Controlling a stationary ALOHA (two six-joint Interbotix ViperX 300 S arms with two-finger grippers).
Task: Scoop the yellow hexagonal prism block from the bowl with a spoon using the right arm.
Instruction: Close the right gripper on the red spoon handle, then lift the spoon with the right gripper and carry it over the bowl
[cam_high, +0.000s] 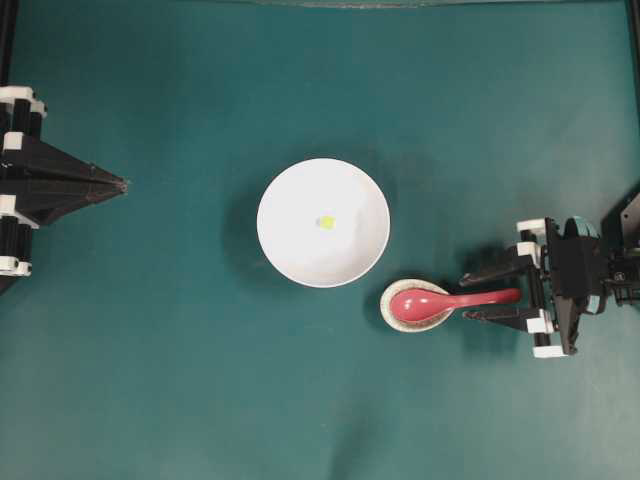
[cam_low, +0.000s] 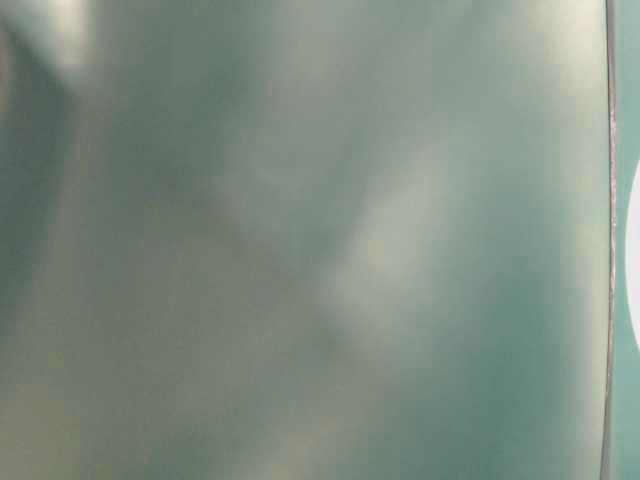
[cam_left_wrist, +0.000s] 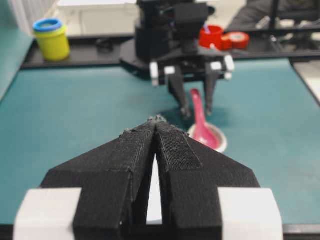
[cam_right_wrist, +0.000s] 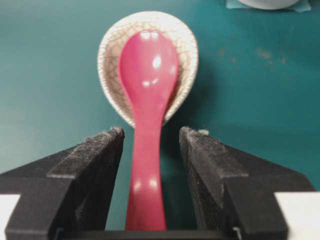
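Your right gripper (cam_right_wrist: 150, 137) spread astride spoon (cam_right_wrist: 148, 75) handle, untouching, scoop in crackled dish (cam_right_wrist: 187, 52), left gripper (cam_left_wrist: 157, 122) pressed together, overhead alone shows yellow block (cam_high: 326, 222) in bowl (cam_high: 290, 200).

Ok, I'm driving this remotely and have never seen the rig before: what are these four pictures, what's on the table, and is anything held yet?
Two black robot arms face each other across a green table. The overhead view shows it all: the left gripper is shut to a point at the left edge, and the right gripper is open. One picture comes from a camera on each wrist; the table-level view is only a blur. On the table are a white bowl with a tiny yellow block inside, and a red spoon with its scoop resting in a small speckled dish. The right fingers straddle the spoon's handle with gaps either side, so nothing is held.
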